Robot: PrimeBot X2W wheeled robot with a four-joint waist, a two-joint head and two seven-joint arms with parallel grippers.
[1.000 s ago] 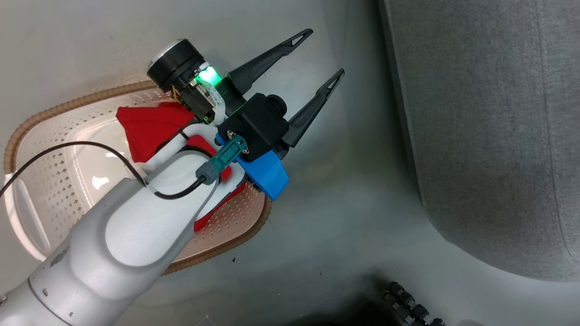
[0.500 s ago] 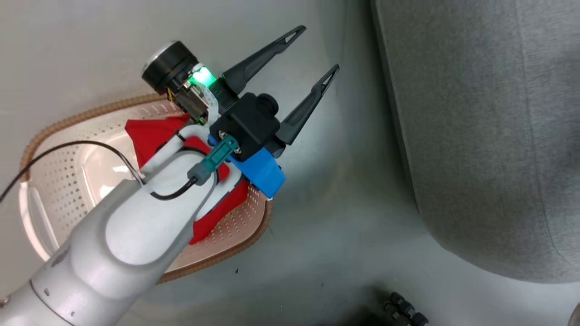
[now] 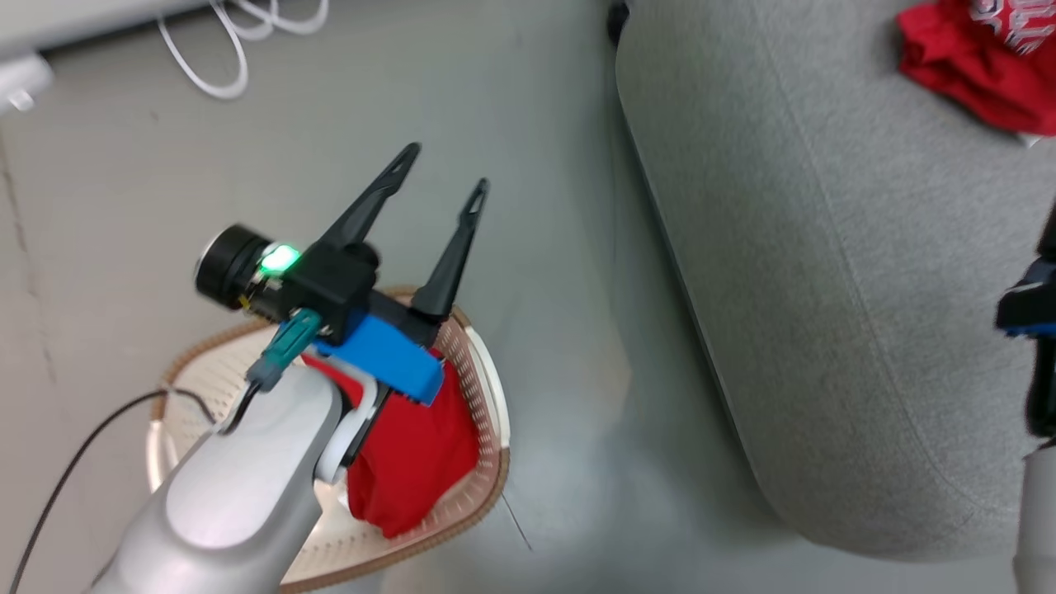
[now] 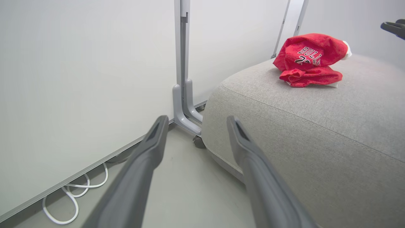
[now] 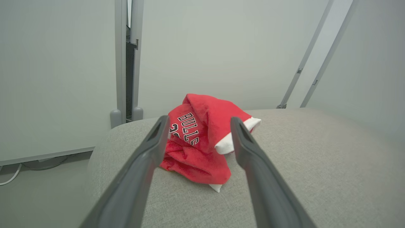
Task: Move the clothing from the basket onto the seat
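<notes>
A red garment (image 3: pixel 412 454) lies in the cream basket (image 3: pixel 474 507) at the lower left of the head view, partly hidden under my left arm. Above the basket's far rim, my left gripper (image 3: pixel 446 169) (image 4: pixel 196 122) is open and empty, its fingers pointing out over the floor. The red "BULLS" jersey (image 3: pixel 973 58) (image 4: pixel 310 60) (image 5: pixel 202 142) lies crumpled on the grey seat (image 3: pixel 825 289) (image 4: pixel 300 126) (image 5: pixel 300 164). My right gripper (image 5: pixel 196 122) hangs open above the seat with the jersey just beyond its fingertips. Its dark wrist (image 3: pixel 1027 309) shows blurred at the head view's right edge.
Grey floor runs between the basket and the seat. A white cable (image 3: pixel 223 49) (image 4: pixel 76 193) loops on the floor along a pale wall panel. A grey post foot (image 4: pixel 186 107) stands by the seat's corner.
The head camera has swung, bringing the wall cable and the jersey on the seat into view. My left gripper, still open, has turned to point more up the picture. The right wrist has come in at the edge.
</notes>
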